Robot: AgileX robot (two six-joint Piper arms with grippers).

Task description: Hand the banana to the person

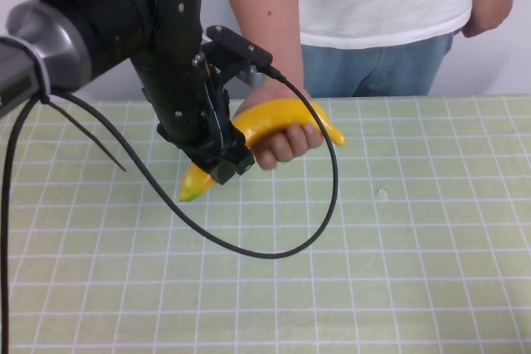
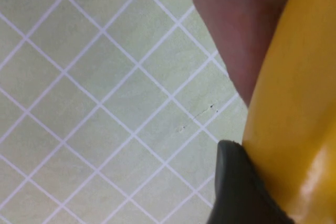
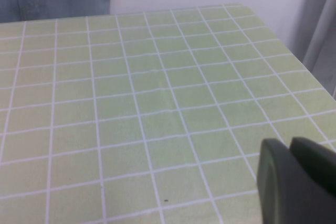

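Grid lines on the table are running bare across the near half, and the right gripper is sitting well above the near right part of it, out of the high view; whether its fingers are parted or closed I cannot tell.

Farther back, left of centre, the left gripper is clenching the banana near its lower end, above the table. The fruit's long axis is running from near-left to far-right, rising as it goes, with the free tip poking out below the gripper and the other end pointing right. The person's hand is wrapping the banana's middle, just to the right of the gripper and close against it, so both are holding it at once. The coming move likely turns on that: the gripper should let go and back off toward the left, away from the hand.

The high view is showing the whole banana and the person standing at the far edge. The left wrist view is showing a dark finger pressing on yellow peel, with skin alongside.
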